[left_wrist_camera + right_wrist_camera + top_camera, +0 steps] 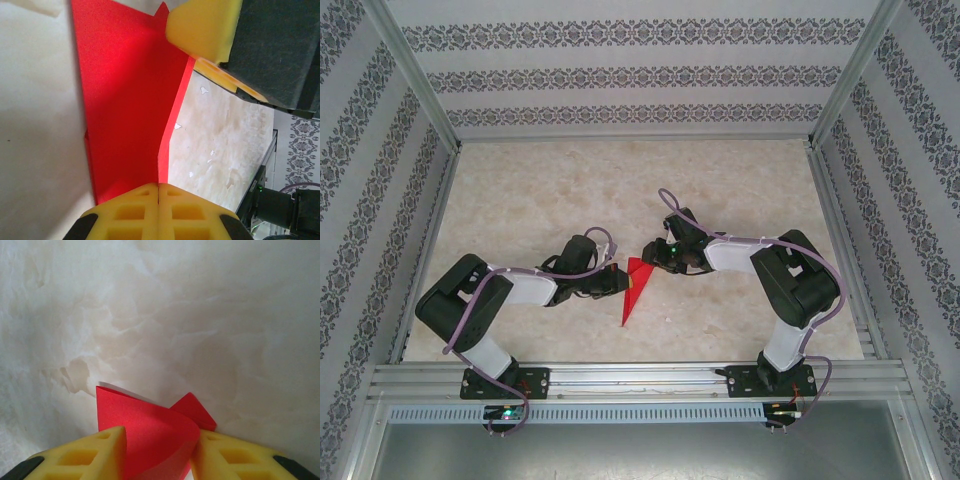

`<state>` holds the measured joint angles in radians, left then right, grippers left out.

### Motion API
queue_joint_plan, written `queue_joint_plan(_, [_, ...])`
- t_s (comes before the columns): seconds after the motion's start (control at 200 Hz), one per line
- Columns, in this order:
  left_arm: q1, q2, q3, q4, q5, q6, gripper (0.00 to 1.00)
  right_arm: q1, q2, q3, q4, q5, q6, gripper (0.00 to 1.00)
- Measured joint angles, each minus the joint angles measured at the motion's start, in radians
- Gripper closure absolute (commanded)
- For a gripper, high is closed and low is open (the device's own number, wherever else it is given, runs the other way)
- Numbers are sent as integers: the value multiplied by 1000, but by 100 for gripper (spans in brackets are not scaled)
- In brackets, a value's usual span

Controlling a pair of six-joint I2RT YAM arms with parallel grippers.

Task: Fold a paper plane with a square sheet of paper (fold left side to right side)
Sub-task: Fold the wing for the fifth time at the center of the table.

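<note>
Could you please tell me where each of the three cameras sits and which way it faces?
Top external: above and behind the arms, looking down at the table, both arms and the paper plane.
Left wrist: on the left arm, facing the plane; own yellow jaws pressed together, right gripper ahead.
Right wrist: low, facing the table; own jaws around the plane.
All views share the plane.

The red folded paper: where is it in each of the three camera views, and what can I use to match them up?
Top external: the red folded paper lies at table centre, between both arms, point toward the bases.
Left wrist: it runs top to bottom, left of centre, meeting the left end effector.
Right wrist: it sits bottom centre, between the right end effector fingers.
Shared landmark: the marbled beige tabletop.
</note>
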<state>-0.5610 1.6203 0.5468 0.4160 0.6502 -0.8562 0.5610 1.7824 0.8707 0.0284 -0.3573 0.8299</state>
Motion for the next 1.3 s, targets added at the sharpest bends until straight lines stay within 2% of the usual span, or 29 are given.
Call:
queue_joint_plan(0.555, [0, 0, 18, -66, -16, 45, 100, 2, 3, 5, -3, 0, 0, 58])
queue_joint_plan(1.304, [14, 17, 18, -66, -19, 45, 100, 5, 3, 13, -2, -13, 0, 45])
